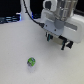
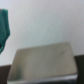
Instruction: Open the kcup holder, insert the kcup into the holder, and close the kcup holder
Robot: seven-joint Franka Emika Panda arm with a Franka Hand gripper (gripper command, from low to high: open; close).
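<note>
The kcup (image 1: 31, 62) is a tiny green pod with white patches. It lies alone on the white table toward the front in the exterior view. My gripper (image 1: 56, 41) hangs above the table at the exterior view's right, well behind and to the right of the pod. Its two dark fingers stand apart with nothing between them. In the blurred wrist view a flat grey boxy top with dark edges (image 2: 42, 62) shows below the camera; it looks like the kcup holder, and no drawers show. The holder can be partly made out in the exterior view. One of my fingers appears in the wrist view.
The white table (image 1: 20, 45) stretches across the exterior view. Dark equipment (image 1: 9, 20) sits at the back left, and a black cable (image 1: 31, 14) runs to the arm. A teal finger (image 2: 4, 27) shows at the wrist view's edge.
</note>
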